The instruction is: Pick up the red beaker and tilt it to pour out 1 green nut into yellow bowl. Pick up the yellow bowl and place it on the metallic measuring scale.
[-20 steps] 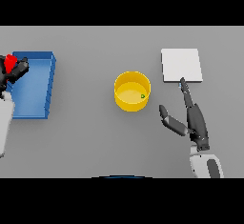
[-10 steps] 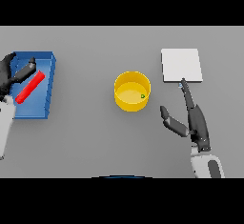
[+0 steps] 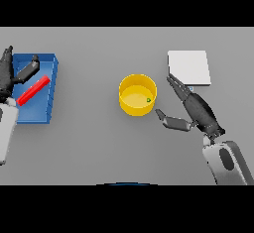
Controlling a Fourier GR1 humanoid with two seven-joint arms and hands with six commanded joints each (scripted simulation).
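The right hand (image 3: pixel 198 112) is reaching in just beside the yellow bowl (image 3: pixel 137 95), fingers straight and thumb spread wide, holding nothing; this posture suggests it is lining up to take the bowl by its right wall. The left hand (image 3: pixel 11 74) is hovering at the far left over the blue tray (image 3: pixel 48 93), fingers relaxed and apart, gripping nothing.

Working down in size: one grey table (image 3: pixel 99 147) is carrying everything. One blue tray is holding the one red beaker (image 3: pixel 33 90), which is lying tilted across it, clear of the left hand. One pale measuring scale (image 3: pixel 189 67) is sitting behind the right hand, near the bowl, a short carry away. One yellow bowl is standing upright mid-table, and one green nut (image 3: pixel 148 99) is resting inside by its right wall, so pouring looks done.
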